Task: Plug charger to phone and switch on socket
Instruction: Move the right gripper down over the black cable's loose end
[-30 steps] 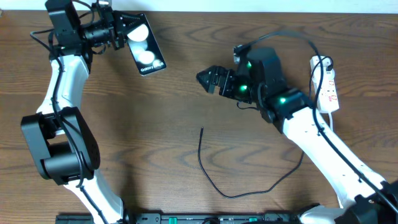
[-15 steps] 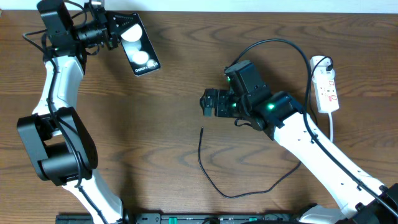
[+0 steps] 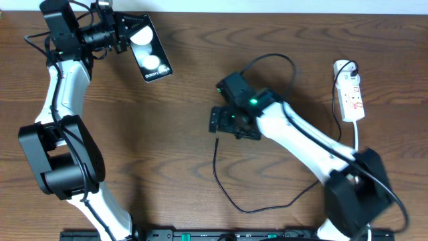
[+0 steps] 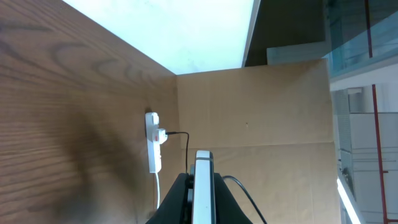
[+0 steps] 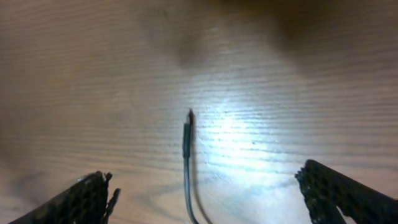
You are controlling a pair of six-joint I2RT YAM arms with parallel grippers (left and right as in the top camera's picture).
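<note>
My left gripper (image 3: 127,35) is shut on the phone (image 3: 150,48), a black slab with two white circles, and holds it above the table's far left; in the left wrist view the phone (image 4: 203,186) shows edge-on between the jaws. My right gripper (image 3: 215,120) is open and hovers just above the charger's plug tip (image 3: 217,139). In the right wrist view the charger (image 5: 186,162) lies on the wood between the spread fingertips (image 5: 93,199), untouched. The cable (image 3: 231,197) curves along the table. The white socket (image 3: 350,94) lies at the far right.
The table is brown wood (image 3: 167,147). In the left wrist view the socket (image 4: 153,142) lies near a cardboard wall (image 4: 261,106) with a black plug in it. A thick black arm cable (image 3: 267,61) loops over my right arm.
My right gripper has swung down from mid-table to just over the charger's plug tip. The left gripper with the phone shifted slightly up-left, then held still.
</note>
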